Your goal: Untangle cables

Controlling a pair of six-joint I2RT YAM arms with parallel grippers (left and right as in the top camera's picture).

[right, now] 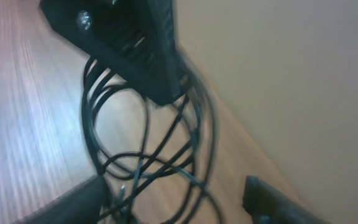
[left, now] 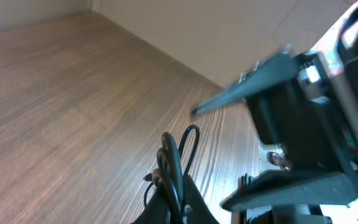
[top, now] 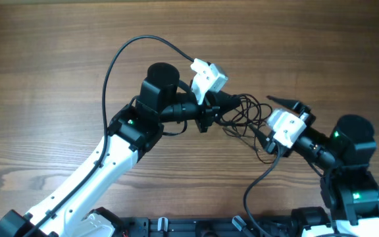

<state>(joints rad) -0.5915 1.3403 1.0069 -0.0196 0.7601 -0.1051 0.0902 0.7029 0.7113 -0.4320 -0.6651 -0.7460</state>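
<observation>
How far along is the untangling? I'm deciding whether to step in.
Nothing looks done: the cables are one knotted, overlapping bundle. In hand: the left gripper is shut on the loops, and the right gripper is open around lower strands. Left: pulling the two cords apart.

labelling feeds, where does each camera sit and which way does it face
overhead: above the table, facing straight down; left arm and right arm show.
left wrist: on the left arm, facing the right end effector across the table; left fingers at bottom.
right wrist: on the right arm, facing the left end effector; right fingers in bottom corners.
shared: the cables, in all three.
</observation>
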